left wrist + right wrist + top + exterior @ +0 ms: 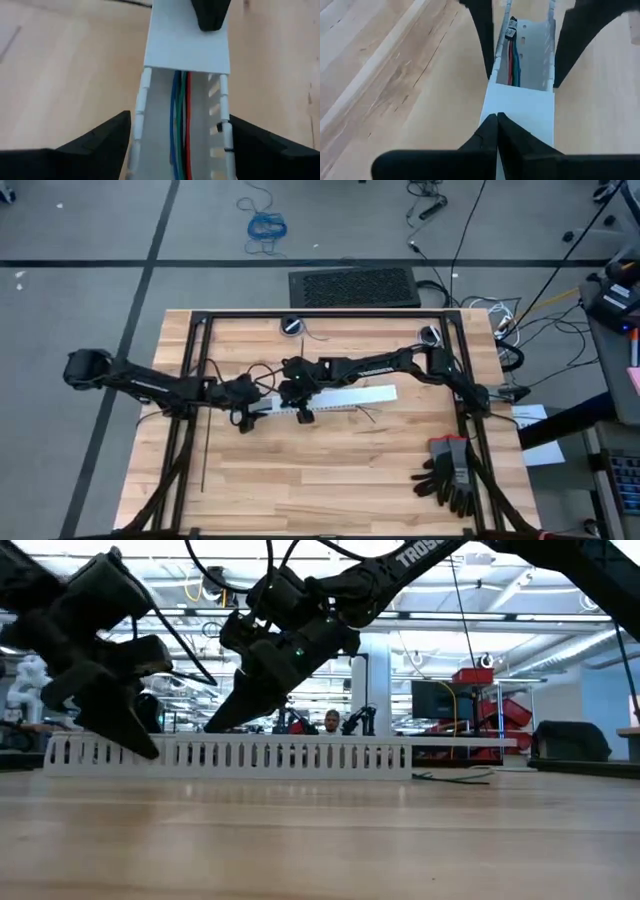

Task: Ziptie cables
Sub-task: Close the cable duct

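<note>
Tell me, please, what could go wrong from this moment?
The cover hides most of the duct; the right gripper, shut and resting on it, could slide it over the cables. The left gripper, open astride the duct, might bend its slotted walls if it closes.

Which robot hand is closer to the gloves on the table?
The right one. The right gripper is over the white duct, on the side toward the gloves. The left gripper is at the duct's far end, farther away.

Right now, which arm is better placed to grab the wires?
Probably left. The open left gripper straddles the duct at its uncovered end, over the cables. The right gripper is shut, tips on the white cover.
</note>
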Controlling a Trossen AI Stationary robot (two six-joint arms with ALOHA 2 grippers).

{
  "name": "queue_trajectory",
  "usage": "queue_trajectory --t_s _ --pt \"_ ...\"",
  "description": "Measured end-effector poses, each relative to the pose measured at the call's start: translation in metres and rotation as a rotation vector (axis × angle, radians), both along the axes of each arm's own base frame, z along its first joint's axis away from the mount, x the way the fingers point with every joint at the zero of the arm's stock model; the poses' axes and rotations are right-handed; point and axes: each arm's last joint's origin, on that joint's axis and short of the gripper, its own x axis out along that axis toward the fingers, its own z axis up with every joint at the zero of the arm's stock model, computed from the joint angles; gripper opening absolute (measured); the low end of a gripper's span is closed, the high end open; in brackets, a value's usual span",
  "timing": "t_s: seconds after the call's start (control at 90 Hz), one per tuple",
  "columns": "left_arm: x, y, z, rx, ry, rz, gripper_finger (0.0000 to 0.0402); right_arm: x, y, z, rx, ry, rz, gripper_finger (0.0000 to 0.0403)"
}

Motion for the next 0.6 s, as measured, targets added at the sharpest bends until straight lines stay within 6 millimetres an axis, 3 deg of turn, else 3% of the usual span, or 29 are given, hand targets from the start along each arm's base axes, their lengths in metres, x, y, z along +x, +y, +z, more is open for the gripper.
queue_trajectory --t_s 0.6 --pt "-0.008 0.000 -0.014 0.010 -0.167 0.001 0.0284 0.001 0.000 0.003 0.010 0.002 -0.011 0.0000"
